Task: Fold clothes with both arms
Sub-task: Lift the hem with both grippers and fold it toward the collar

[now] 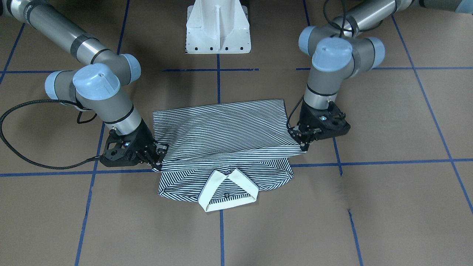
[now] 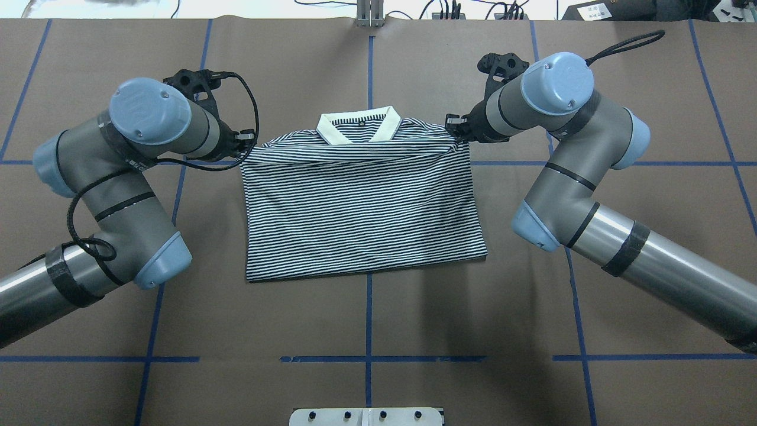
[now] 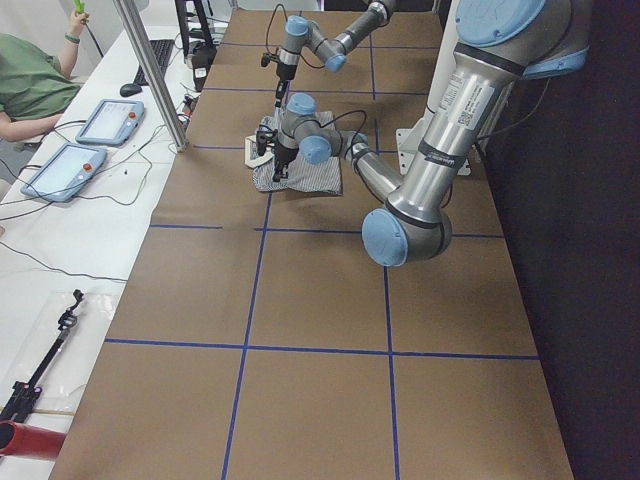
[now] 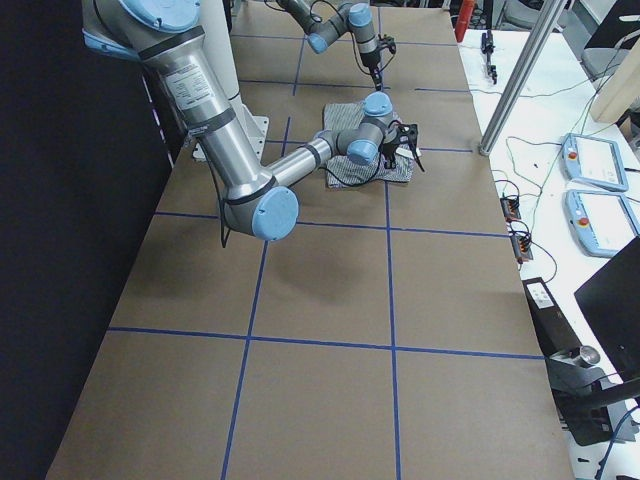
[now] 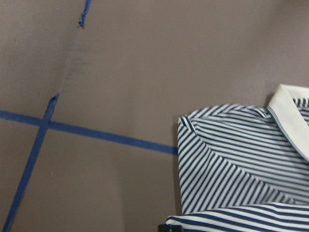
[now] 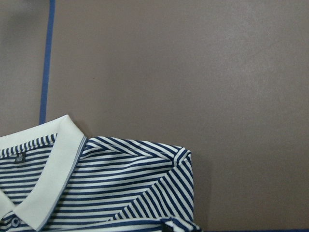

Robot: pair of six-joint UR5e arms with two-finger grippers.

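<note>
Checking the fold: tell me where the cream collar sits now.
In the overhead view the cream collar lies at the far edge of the navy-and-white striped polo shirt, on the central blue tape line, between the left claw and right claw.

table cover: brown paper [image 2: 266, 319], marked into big squares with blue tape [image 2: 368, 313]
pedestal: white base [image 1: 218, 27], sitting right on the centre tape line
side bench: white top [image 3: 100, 230] beside the table, with two teach pendants [image 3: 110, 121], keyboard [image 3: 160, 58], mouse [image 3: 130, 89], loose cables
post: aluminium upright [image 3: 150, 75] at the table's edge
person: green shirt [image 3: 30, 85], at the bench
</note>
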